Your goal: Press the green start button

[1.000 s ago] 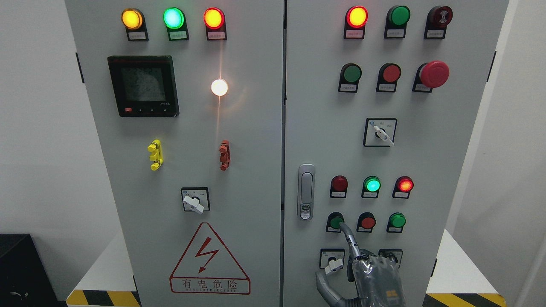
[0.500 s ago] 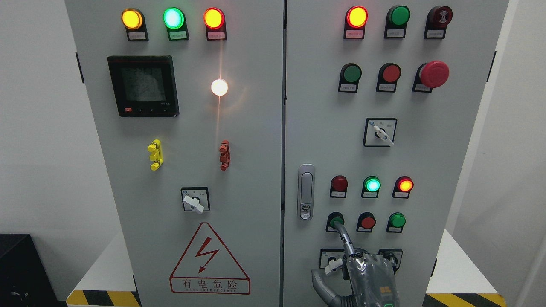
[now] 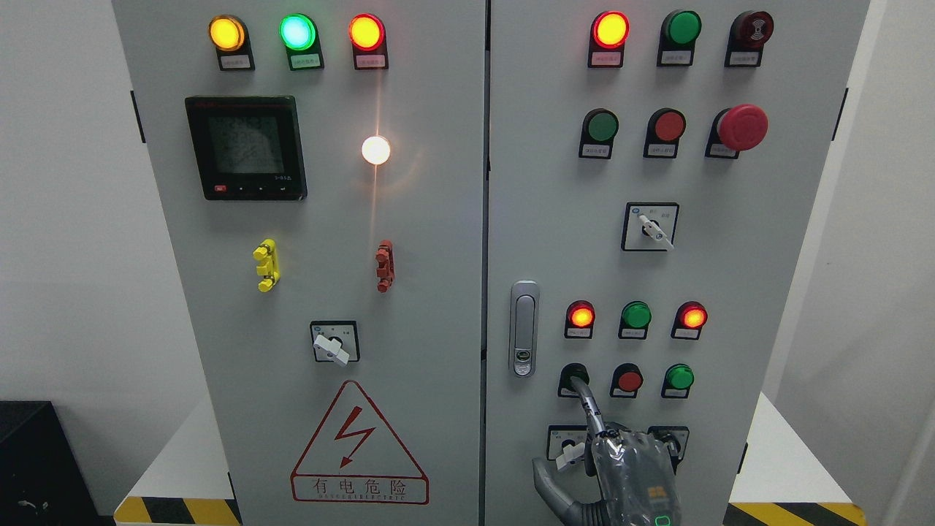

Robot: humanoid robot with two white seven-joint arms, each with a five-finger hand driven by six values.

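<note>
Now, cabinet (image 3: 438,219): a grey 2-door electrical cabinet fills the view, standing on a white base with yellow-and-black striped edging.
Left door (image 3: 329,307): carries a dark meter screen (image 3: 246,147), 3 lit lamps along the top, a bright white lamp (image 3: 375,150), and a red lightning warning triangle (image 3: 358,446) low down.
Right door (image 3: 555,219): carries rows of lamps and buttons, a red mushroom stop button (image 3: 743,126) and a silver door latch (image 3: 523,329).
Right hand (image 3: 632,475): grey, wrapped in clear film, coming up from the bottom edge; 1 finger (image 3: 588,405) is stretched up toward the panel, the other fingers are curled in, and it grips nothing.
Green start button (image 3: 573,378): leftmost in the lower row of 3 buttons, just right of the latch; the fingertip is on it and covers most of its face.
Lamps above that row: red (image 3: 581,316) lit, green (image 3: 636,315) dark, red (image 3: 692,317) lit.
</note>
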